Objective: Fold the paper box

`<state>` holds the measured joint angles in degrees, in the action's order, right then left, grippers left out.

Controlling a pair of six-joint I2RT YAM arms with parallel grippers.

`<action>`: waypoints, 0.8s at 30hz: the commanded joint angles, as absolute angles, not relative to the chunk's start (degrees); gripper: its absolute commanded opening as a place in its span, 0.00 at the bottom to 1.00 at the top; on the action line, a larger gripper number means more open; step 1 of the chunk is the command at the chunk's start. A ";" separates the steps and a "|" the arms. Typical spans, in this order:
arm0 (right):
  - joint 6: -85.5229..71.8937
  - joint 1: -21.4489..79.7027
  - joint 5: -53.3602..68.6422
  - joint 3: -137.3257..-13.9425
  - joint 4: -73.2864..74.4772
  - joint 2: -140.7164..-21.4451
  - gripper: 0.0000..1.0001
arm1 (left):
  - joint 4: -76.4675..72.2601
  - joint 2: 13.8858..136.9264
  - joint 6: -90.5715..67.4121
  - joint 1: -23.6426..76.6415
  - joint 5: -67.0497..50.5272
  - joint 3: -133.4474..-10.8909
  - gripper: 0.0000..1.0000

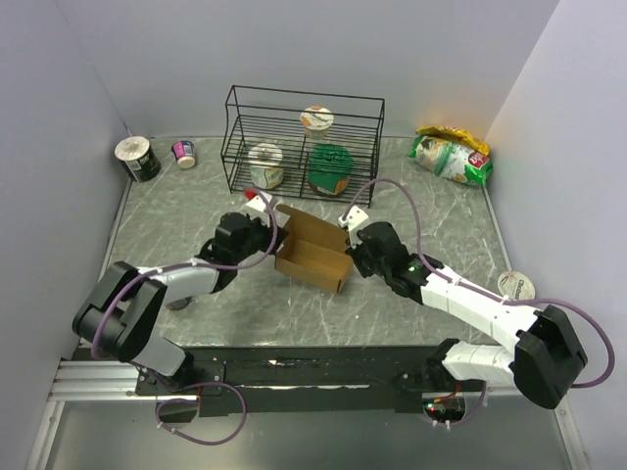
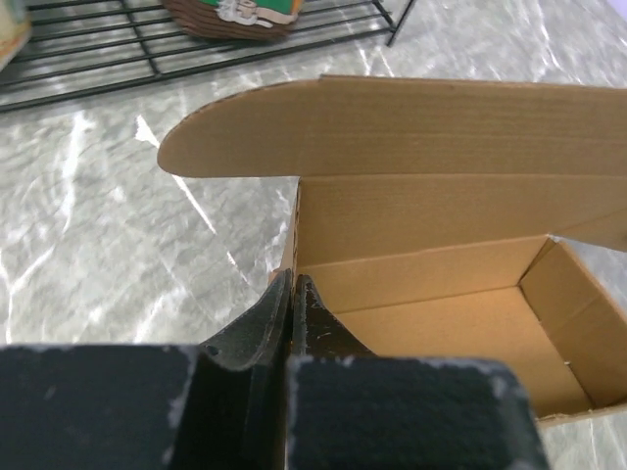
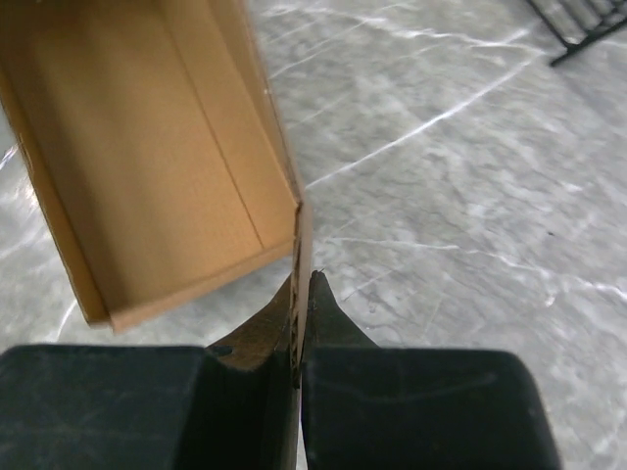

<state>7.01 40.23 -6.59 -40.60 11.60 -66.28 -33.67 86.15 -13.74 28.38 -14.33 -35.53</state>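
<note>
Well, left gripper (image 1: 271, 227) and right gripper (image 1: 350, 249) pinch opposite end-wall edges of the open-topped paper box (image 1: 315, 257), rack (image 1: 305, 92) behind.

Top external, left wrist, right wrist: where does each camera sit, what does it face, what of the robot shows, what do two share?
Top external: above, behind the bases, facing down on the grey marbled table; both arms show.
Left wrist: on left arm, facing open brown cardboard box and black wire rack; shut left pincer shows.
Right wrist: on right arm, facing the box's interior; shut right pincer shows.
Shared: both wrist views show a clamped box wall.
</note>
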 commanded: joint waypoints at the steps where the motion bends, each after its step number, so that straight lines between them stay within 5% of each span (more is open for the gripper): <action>1: 1.59 43.15 -16.60 -46.49 8.79 -67.84 0.00 | -37.17 82.45 -18.36 32.95 -8.01 -30.68 0.03; 8: -9.65 44.56 -22.76 -49.74 10.19 -71.71 0.07 | -44.82 79.89 -21.44 39.28 -0.98 -24.26 0.04; 24: -25.39 47.37 -30.67 -47.64 11.51 -77.25 0.05 | -50.63 84.11 -29.61 48.69 9.66 -22.14 0.01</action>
<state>-19.38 45.12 -31.97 -47.33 13.87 -76.34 -50.06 81.69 -24.56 44.66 12.60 -21.76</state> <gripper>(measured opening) 0.057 0.049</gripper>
